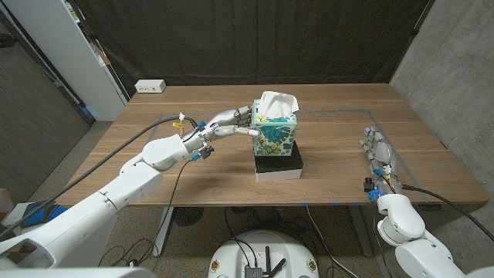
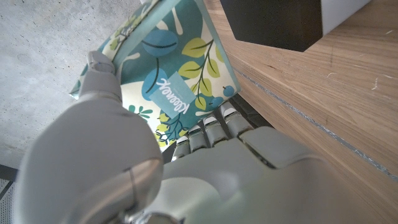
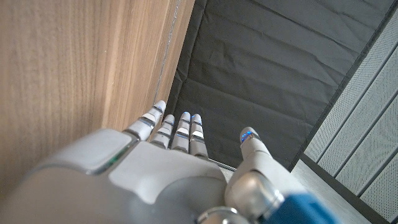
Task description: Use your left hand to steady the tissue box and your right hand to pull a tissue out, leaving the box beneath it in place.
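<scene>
The cube-shaped cardboard tissue box printed with teal and green leaves (image 1: 275, 136) stands near the middle of the wooden table (image 1: 340, 123), on top of a flat box with a black top and white sides (image 1: 279, 166). A white tissue (image 1: 276, 103) puffs up out of its top opening.

At the tissue box's nine o'clock, the left hand (image 1: 231, 121) reaches in from the table's left side. Its fingers (image 1: 245, 116) lie together along the box's left face, and in the left wrist view the thumb (image 2: 102, 78) runs up against the printed side while the fingers (image 2: 208, 127) press on the box's lower edge. The exact contact on the far side of the box is hidden by the hand itself.

Well apart, at about three o'clock from the box, the right hand (image 1: 380, 152) sits near the table's right edge, holding nothing. In the right wrist view its fingers (image 3: 171, 127) reach out close together beside the wood, the thumb (image 3: 252, 146) set a little apart. How its palm lies is hard to make out.

At ten o'clock, on the far left corner, sits a small white socket block (image 1: 150, 86), too small to read in detail.
</scene>
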You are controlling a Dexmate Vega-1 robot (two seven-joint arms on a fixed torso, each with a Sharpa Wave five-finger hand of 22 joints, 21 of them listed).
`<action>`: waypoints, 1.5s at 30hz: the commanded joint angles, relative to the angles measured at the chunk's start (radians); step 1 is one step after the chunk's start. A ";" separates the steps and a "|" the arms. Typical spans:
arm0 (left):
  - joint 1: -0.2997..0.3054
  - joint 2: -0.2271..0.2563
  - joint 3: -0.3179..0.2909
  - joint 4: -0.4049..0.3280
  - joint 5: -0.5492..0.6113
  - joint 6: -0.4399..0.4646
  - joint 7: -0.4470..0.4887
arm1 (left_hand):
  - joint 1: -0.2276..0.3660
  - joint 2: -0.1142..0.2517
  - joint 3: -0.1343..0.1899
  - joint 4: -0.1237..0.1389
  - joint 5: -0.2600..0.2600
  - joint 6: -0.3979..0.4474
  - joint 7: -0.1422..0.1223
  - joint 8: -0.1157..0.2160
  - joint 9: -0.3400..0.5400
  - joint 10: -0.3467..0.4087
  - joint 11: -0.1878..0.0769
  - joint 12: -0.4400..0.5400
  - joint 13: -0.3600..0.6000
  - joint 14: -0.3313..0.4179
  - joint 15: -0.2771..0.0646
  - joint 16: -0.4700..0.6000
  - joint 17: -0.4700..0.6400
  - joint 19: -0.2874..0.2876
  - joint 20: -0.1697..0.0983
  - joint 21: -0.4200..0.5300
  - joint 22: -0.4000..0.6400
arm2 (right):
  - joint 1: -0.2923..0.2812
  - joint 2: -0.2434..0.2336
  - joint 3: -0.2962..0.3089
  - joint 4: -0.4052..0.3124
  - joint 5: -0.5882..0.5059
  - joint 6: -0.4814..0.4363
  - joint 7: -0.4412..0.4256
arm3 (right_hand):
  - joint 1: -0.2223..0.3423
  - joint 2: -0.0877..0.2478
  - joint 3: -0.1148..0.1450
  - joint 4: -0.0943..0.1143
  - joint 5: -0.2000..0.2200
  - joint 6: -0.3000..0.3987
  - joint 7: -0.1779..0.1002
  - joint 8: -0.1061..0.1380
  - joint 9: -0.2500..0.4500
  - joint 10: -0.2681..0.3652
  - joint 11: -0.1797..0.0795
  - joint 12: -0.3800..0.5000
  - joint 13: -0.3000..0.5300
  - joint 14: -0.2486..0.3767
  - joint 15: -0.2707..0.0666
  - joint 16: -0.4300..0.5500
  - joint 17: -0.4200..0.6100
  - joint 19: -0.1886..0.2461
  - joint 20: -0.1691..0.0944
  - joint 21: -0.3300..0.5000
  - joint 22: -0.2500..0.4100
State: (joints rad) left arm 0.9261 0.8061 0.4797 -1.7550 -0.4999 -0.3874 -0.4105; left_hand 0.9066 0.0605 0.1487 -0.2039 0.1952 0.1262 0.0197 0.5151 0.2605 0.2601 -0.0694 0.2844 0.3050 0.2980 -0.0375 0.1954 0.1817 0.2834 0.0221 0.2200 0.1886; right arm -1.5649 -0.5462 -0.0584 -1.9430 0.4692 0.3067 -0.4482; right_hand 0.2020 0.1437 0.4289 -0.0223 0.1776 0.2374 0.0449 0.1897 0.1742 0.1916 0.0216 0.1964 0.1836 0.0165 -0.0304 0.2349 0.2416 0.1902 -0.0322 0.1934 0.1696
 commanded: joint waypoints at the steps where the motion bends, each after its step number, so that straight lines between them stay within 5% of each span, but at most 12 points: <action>1: -0.011 -0.009 0.006 0.013 0.000 -0.003 -0.009 | 0.035 0.057 0.051 0.045 0.004 0.003 -0.004 0.010 0.036 0.004 0.002 -0.001 0.005 -0.006 -0.043 -0.004 0.001 0.005 -0.006 -0.001 0.002 | -0.015 0.013 0.008 -0.033 -0.009 -0.011 -0.005 | -0.003 0.026 0.005 -0.003 -0.001 0.005 0.003 -0.001 0.006 0.003 0.003 -0.002 0.004 0.007 -0.007 0.002 0.002 0.012 0.004 0.007 0.002; 45: -0.016 -0.011 0.018 -0.002 0.001 0.019 -0.009 | 0.025 0.057 0.068 0.044 0.004 0.003 -0.006 0.018 0.041 0.004 0.004 -0.008 0.017 -0.010 -0.042 -0.004 0.001 0.004 -0.007 0.000 0.002 | -0.109 -0.052 0.160 -0.368 0.119 -0.283 0.019 | -0.005 0.028 0.012 0.004 -0.001 0.007 0.022 -0.001 0.006 0.007 0.020 -0.002 0.004 0.017 0.019 0.010 0.010 0.043 0.029 0.012 0.003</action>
State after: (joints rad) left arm 0.9011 0.7874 0.4989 -1.7376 -0.5017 -0.3802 -0.4280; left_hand 0.9053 0.0617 0.1566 -0.2118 0.1891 0.1248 0.0176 0.5304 0.2605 0.2600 -0.0693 0.2805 0.3189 0.2909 -0.0412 0.1954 0.1818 0.2856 0.0199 0.2197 0.1881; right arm -1.6473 -0.5812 0.0512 -2.2358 0.5514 0.0921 -0.4484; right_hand 0.2019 0.1437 0.4374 -0.0220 0.1777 0.2410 0.0630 0.1896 0.1742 0.1967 0.0342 0.1964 0.1836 0.0307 -0.0195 0.2406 0.2490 0.2241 -0.0052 0.2014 0.1696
